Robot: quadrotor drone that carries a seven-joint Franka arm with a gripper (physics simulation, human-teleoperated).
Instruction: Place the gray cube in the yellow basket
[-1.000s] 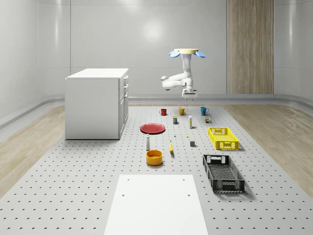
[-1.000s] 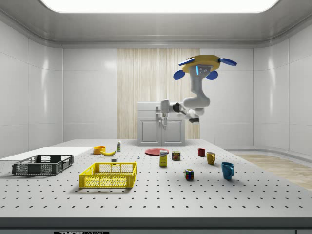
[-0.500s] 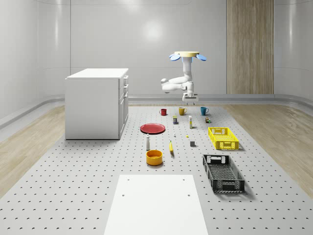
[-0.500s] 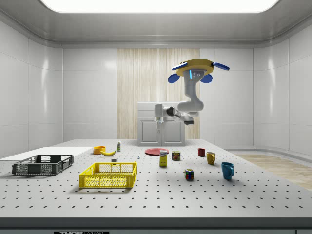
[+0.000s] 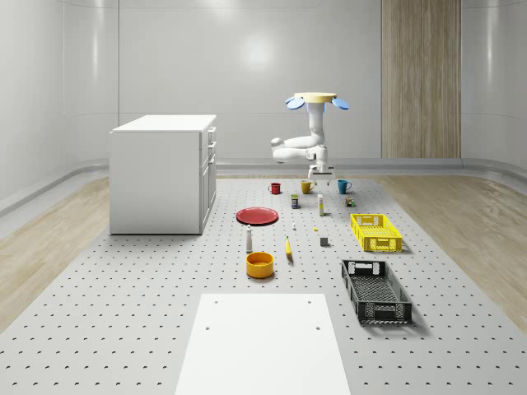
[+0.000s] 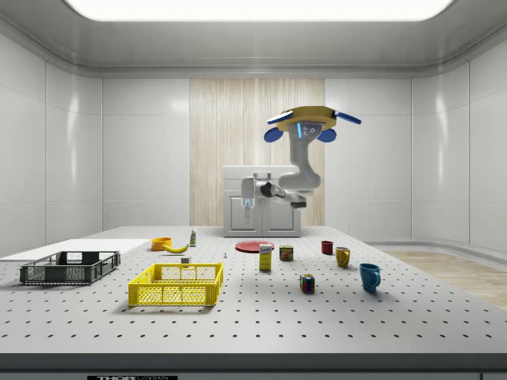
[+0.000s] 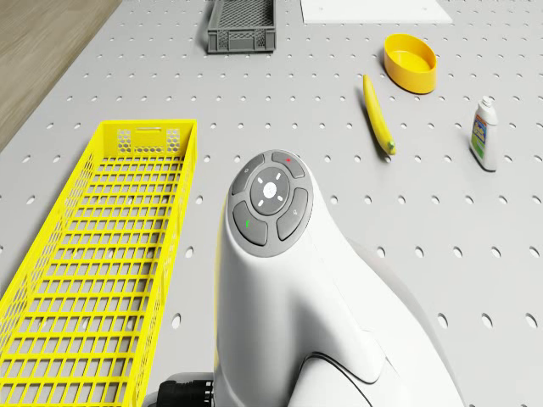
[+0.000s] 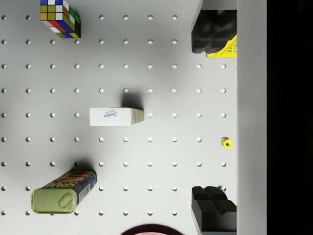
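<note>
Drone point(image 5: 317, 99) hovers above the table's point(image 5: 148, 313) far end; gripper point(image 8: 213, 117) fingers spread, empty; cube point(image 5: 324, 242) rests on the table beside the basket point(image 5: 375, 232), well below them; judge it rigid, light; grip opposite flat faces.

A broad grey perforated table point(image 5: 123, 313) carried everything. A white cabinet point(image 5: 162, 173) stood on it at the whole-scene view's left, and a white sheet point(image 5: 263, 341) lay flat at the near edge. A red plate point(image 5: 257, 216), an orange bowl point(image 5: 259, 264), a banana point(image 5: 288, 247) and a small bottle point(image 5: 249, 240) sat mid-table. The yellow basket point(image 5: 375, 232) and a black crate point(image 5: 375, 290) lay to the right, with the gray cube point(image 5: 324, 241) just beside the yellow one. Three mugs point(image 5: 306, 187) stood at the far end.
</note>
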